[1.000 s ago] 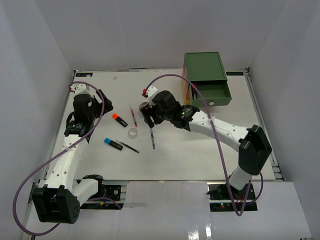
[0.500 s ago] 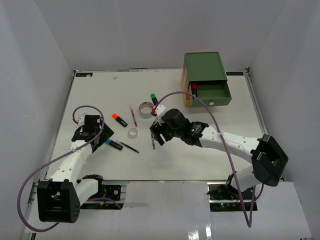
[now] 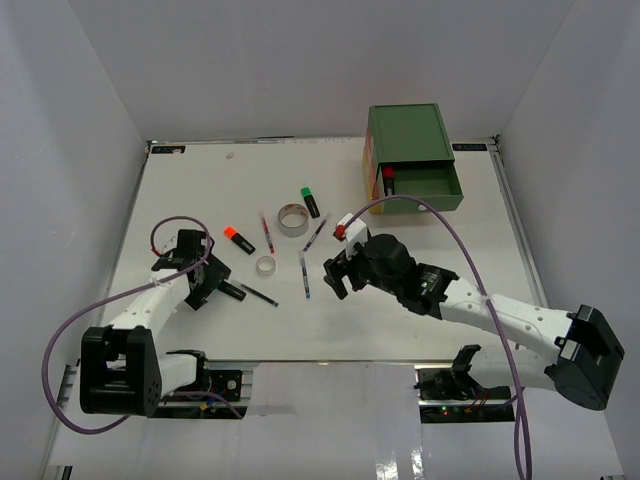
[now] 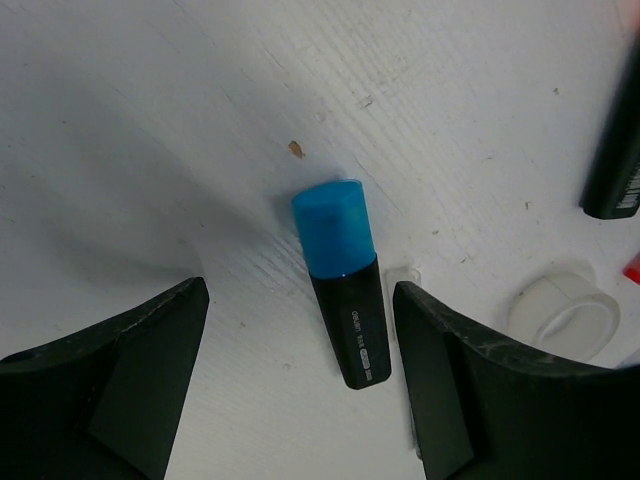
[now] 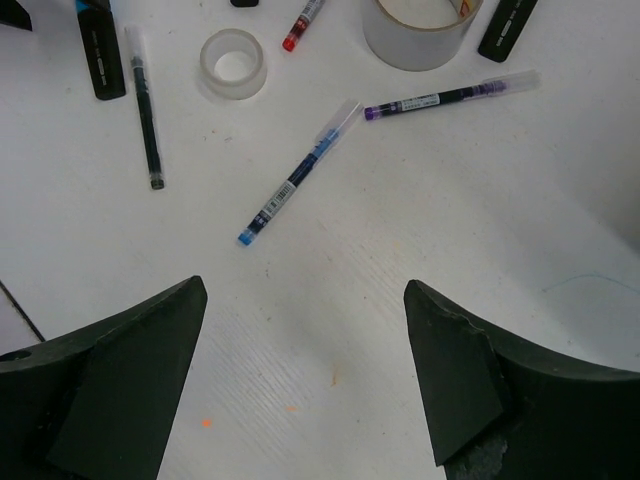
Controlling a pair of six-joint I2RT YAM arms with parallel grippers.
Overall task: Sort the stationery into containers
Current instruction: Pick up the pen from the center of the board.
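Note:
A blue-capped highlighter (image 4: pixel 340 285) lies flat on the table, its black body between the fingers of my open left gripper (image 4: pixel 300 380), with a gap on each side. From above, that left gripper (image 3: pixel 205 283) sits low at the table's left. My right gripper (image 3: pixel 335 275) hovers open and empty near the middle, its jaws over bare table (image 5: pixel 305 380). Ahead of it lie a blue pen (image 5: pixel 295 175), a purple pen (image 5: pixel 450 97), a dark pen (image 5: pixel 145 120), a whitish tape roll (image 5: pixel 232 62) and a grey tape roll (image 5: pixel 420 25). The green drawer (image 3: pixel 422 187) stands pulled out.
An orange-capped highlighter (image 3: pixel 238 240), a red pen (image 3: pixel 267 233) and a green-capped highlighter (image 3: pixel 310 201) lie around the rolls. The drawer unit (image 3: pixel 405 135) stands at the far right, and a red-capped highlighter (image 3: pixel 388 180) lies in its open drawer. White walls enclose the table.
My left gripper came down and nearer, onto the blue-capped highlighter. My right gripper drew back from the grey roll toward the near side, uncovering the roll and the green-capped highlighter.

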